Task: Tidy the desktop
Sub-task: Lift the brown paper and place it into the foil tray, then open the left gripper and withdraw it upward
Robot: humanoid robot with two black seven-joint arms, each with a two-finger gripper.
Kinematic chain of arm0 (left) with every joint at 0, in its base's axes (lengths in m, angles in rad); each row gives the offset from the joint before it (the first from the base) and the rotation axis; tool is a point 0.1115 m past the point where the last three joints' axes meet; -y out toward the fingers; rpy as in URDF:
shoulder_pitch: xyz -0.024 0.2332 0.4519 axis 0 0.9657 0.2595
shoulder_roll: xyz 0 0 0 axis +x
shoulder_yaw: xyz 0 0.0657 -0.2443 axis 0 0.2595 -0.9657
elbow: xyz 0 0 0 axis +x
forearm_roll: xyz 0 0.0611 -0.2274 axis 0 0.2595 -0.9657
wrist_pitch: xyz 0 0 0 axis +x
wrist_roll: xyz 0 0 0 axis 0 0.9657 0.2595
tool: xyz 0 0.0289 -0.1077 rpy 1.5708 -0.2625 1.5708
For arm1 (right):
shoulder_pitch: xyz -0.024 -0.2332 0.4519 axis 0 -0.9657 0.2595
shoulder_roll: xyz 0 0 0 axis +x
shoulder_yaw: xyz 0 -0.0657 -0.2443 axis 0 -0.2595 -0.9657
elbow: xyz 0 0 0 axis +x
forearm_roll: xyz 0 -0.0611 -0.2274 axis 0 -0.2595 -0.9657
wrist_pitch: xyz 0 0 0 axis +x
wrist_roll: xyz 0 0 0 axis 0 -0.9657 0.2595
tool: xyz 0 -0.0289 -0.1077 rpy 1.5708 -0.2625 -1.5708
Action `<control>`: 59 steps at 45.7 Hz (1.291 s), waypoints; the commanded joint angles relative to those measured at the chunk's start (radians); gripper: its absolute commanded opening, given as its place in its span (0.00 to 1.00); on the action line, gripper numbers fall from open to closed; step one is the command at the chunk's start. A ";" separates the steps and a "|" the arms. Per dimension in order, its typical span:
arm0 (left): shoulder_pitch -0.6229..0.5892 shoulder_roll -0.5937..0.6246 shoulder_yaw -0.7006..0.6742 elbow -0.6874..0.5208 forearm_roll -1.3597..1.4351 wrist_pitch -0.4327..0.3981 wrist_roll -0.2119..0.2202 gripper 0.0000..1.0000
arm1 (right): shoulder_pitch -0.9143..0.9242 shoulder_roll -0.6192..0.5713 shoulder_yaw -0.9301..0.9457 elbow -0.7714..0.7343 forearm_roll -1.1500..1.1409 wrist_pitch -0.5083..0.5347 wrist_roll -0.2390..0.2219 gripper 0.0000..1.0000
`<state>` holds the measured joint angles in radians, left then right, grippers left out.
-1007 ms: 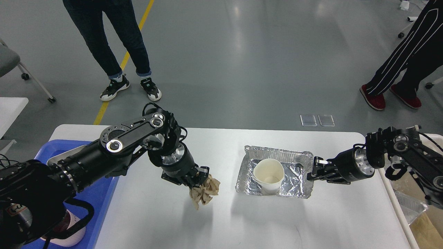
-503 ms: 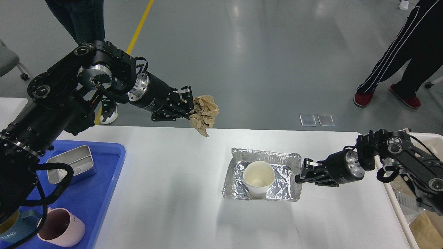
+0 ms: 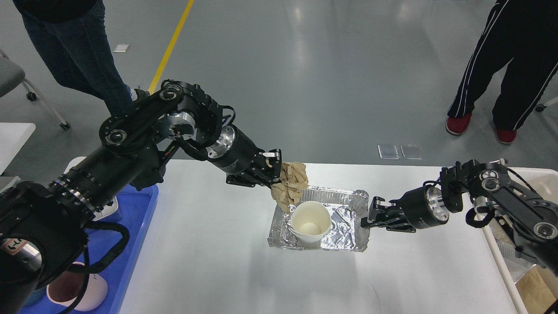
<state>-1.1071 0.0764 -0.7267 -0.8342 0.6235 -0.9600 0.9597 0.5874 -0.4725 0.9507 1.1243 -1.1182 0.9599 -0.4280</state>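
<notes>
The desktop (image 3: 209, 257) is a wide white tabletop. Above it my right gripper holds up a crinkled foil tray (image 3: 344, 218) with a white paper cup (image 3: 308, 223) standing inside at its left. My left gripper (image 3: 275, 169) is shut on a crumpled wad of brown paper (image 3: 290, 187), which hangs just above the tray's back left corner, touching or nearly touching the cup's rim. My right gripper (image 3: 369, 213) sits at the tray's right rim, its fingers closed over the foil edge.
A blue tray (image 3: 137, 226) lies on the desktop's left end with a pink-and-white cup (image 3: 89, 293) in it, partly hidden by my left arm. A cream bin (image 3: 501, 253) stands off the right edge. Two people stand beyond the table.
My left arm has swung the paper wad up and back, then brought it down and right to the foil tray's corner. The right gripper stays at the tray's rim.
</notes>
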 commanded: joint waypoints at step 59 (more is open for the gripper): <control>0.107 -0.053 0.010 0.035 0.004 0.000 0.000 0.97 | -0.011 -0.011 0.002 0.025 -0.006 0.000 0.000 0.00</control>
<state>-1.0115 0.0100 -0.7184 -0.8002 0.6255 -0.9599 0.9599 0.5773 -0.4810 0.9519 1.1489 -1.1244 0.9599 -0.4280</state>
